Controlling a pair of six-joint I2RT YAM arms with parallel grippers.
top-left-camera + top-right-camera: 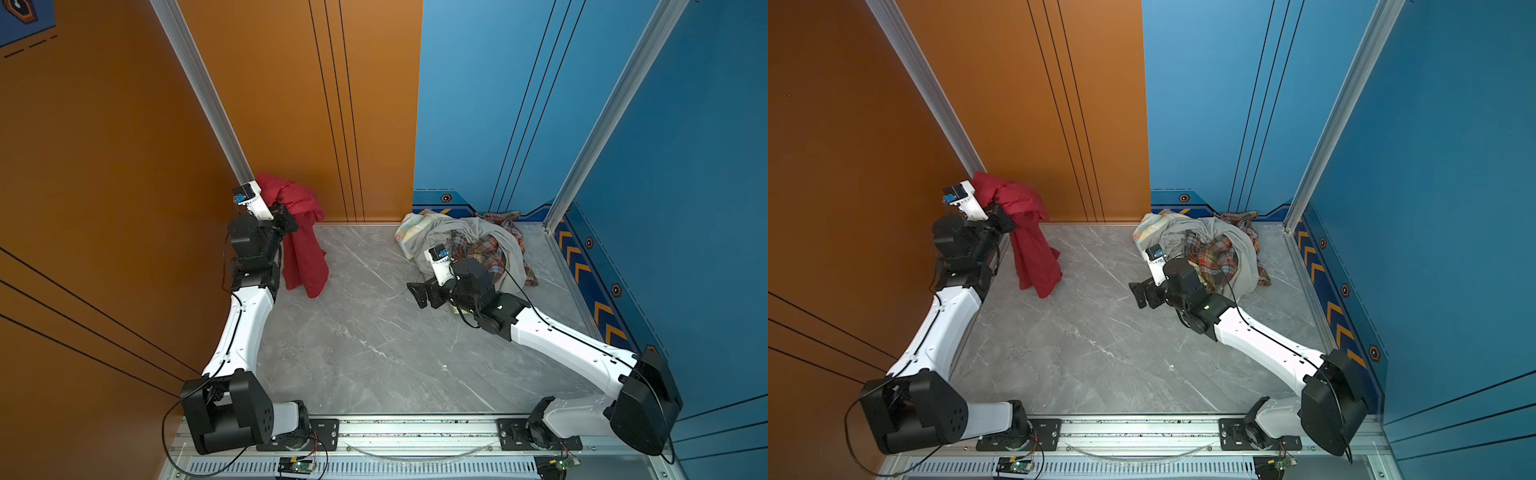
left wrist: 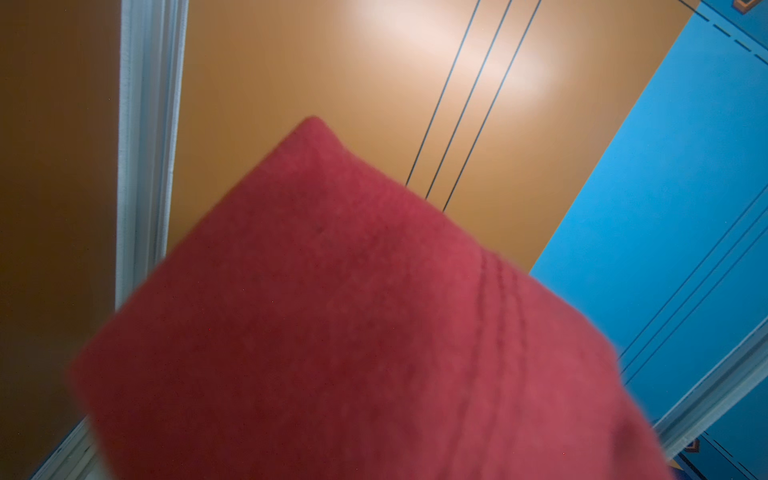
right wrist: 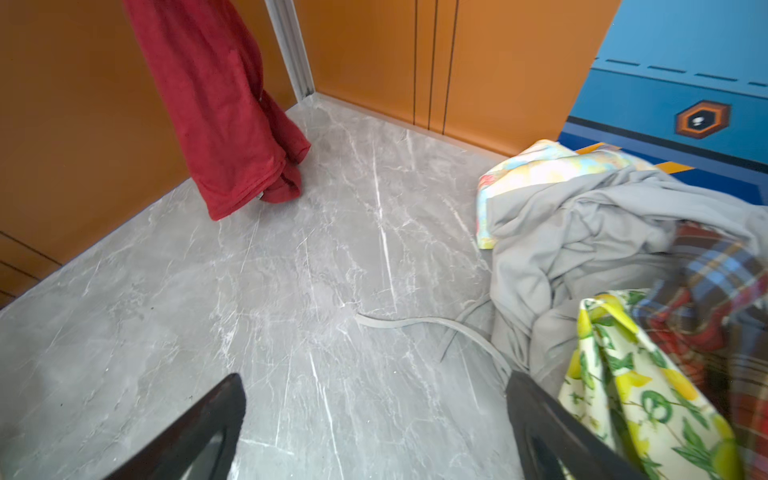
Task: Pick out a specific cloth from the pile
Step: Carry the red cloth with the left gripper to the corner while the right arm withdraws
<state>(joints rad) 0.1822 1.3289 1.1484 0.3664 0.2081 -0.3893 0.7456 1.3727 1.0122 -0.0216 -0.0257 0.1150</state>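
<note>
**Deep-red cloth (image 1: 305, 249) out of the pile, its tail hanging low**

Nearest, the right hand (image 3: 376, 376) stands wide open and empty over the grey marbled bench (image 3: 249, 311). One black finger (image 3: 552, 428) is just beside a yellow-green lemon-print cloth (image 3: 631, 386). Behind it lies the pile (image 1: 469, 245): a crumpled plain grey garment (image 3: 582, 232), red-brown plaid fabric (image 3: 715, 282) and a pale pastel cloth (image 3: 540, 166). A thin grey strap (image 3: 415, 322) trails from it onto the bench. Farthest, in the back corner, the left hand (image 1: 289, 217) is closed on the bunched top of the soft red piece, which hangs well apart from the pile.

The hold looks to be on loose folds, so the hanging weight might pull them free. The tail reaches down to the bench; whether it touches, I cannot tell, but a sideways carry could drag it. The aluminium corner post (image 1: 208, 95) and orange wall (image 1: 291, 104) stand close behind, leaving little room there. The bare middle of the bench is the open way. If the right hand swings, it could snag the lemon print or the strap.
</note>
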